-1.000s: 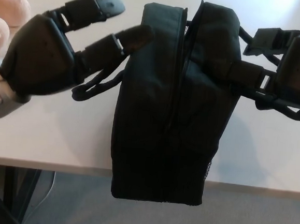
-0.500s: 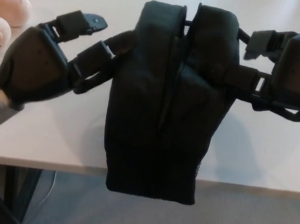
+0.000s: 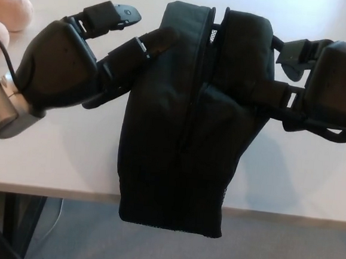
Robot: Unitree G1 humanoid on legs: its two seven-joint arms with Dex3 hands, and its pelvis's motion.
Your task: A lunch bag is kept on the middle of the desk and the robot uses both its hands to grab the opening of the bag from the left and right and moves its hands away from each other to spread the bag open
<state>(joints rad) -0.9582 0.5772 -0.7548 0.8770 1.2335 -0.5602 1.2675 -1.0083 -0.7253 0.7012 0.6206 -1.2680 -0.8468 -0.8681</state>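
L hand (image 3: 67,67) has risen, fingers spread, one fingertip on the black fabric lunch bag (image 3: 188,125), no grip yet. R hand (image 3: 326,87) fingers pinch bag's right flap. Bag hangs over white table (image 3: 69,151) edge, zip barely parted.

The right hand (image 3: 335,88) is cut off by the picture's right edge, and where its finger meets the lunch bag (image 3: 189,119) black runs into black, so its grip cannot be made out. Left of the bag, the left hand (image 3: 64,67) covers part of the strap, and one fingertip is lost against the dark fabric. Two pinkish round objects (image 3: 8,8) beyond that hand are cropped by the left edge and cannot be identified.
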